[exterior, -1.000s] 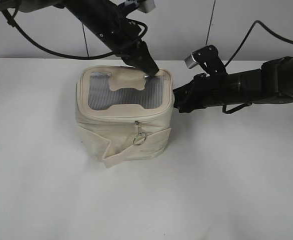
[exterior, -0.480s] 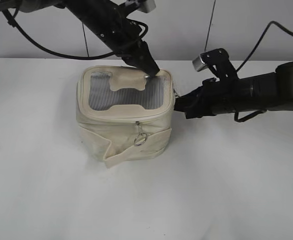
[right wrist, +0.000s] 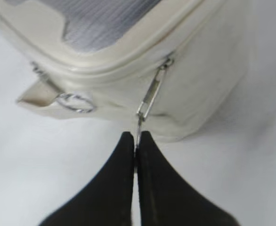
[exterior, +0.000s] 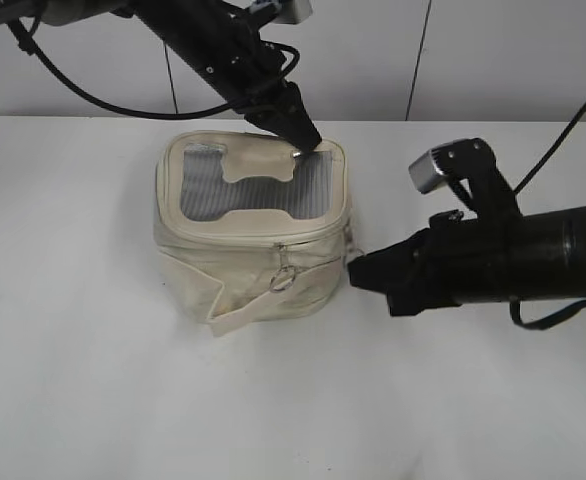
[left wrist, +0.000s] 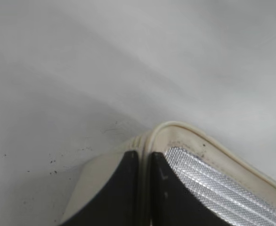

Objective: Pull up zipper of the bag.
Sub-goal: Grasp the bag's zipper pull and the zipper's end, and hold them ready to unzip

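Observation:
The cream bag (exterior: 248, 262) stands on the white table, grey mesh panels (exterior: 258, 185) on top. My left gripper (exterior: 303, 143) is shut on the bag's far top rim (left wrist: 145, 146). My right gripper (exterior: 353, 268) is shut on a silver zipper pull (right wrist: 150, 96) at the bag's right front corner; the pull runs taut from the zip line (right wrist: 168, 60) into my fingertips (right wrist: 127, 141). A second pull with a round ring (exterior: 284, 275) hangs on the front face, also seen in the right wrist view (right wrist: 75, 101). The cream strap (exterior: 263, 303) crosses the front.
A white table (exterior: 123, 400) carries the bag. A pale wall (exterior: 493, 50) rises behind. Black cables (exterior: 83, 90) hang from the left arm at the back.
My right gripper has moved forward along the bag's right side to the front corner and closed on the zipper pull. The bag's right front has sagged slightly. The left gripper has held still.

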